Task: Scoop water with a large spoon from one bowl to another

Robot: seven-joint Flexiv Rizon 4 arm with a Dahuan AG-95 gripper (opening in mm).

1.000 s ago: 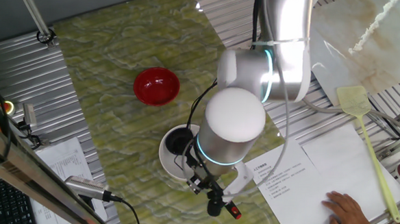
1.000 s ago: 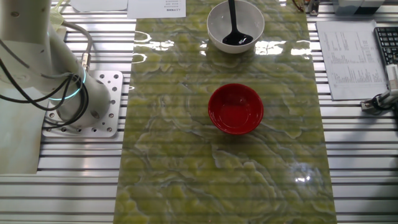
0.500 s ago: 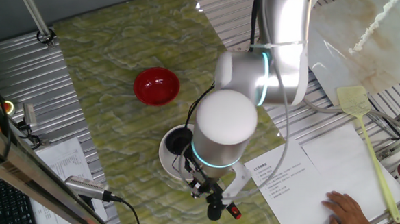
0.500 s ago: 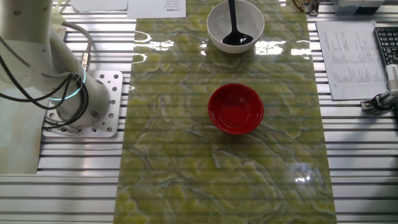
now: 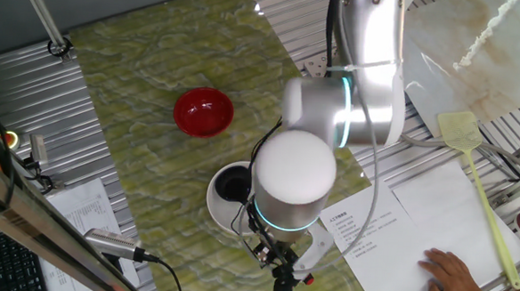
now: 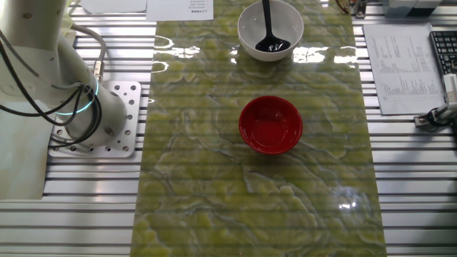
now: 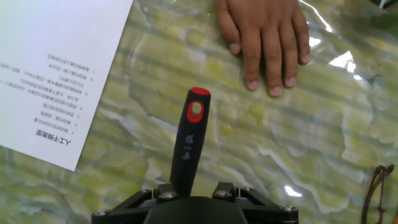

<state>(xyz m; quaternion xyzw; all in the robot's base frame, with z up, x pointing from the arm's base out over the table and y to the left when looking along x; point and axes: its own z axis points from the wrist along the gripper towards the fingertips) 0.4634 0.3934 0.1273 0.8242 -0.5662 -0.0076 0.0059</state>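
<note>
The large spoon is a black ladle. Its cup (image 6: 270, 46) rests inside the white bowl (image 6: 246, 39) at the table's far end, and its handle (image 6: 265, 16) rises out of the bowl. In the hand view the handle (image 7: 188, 144) with its red tip (image 7: 199, 93) sticks out from my gripper (image 7: 196, 190), which is partly open around it. In one fixed view my arm hangs over the white bowl (image 5: 214, 197), with the gripper (image 5: 276, 258) low beside it. The red bowl (image 6: 270, 126) (image 5: 203, 111) stands apart at mid-table.
A person's hand (image 7: 264, 37) lies flat on the table just past the ladle's tip, and shows as a hand (image 5: 453, 280) on a printed sheet (image 5: 416, 221). A yellow-green fly swatter (image 5: 474, 170) lies to the right. The robot base (image 6: 100, 107) stands beside the mat.
My wrist has shifted slightly toward the table's far edge in one fixed view. The ladle's cup has not moved inside the white bowl. The red bowl has not moved.
</note>
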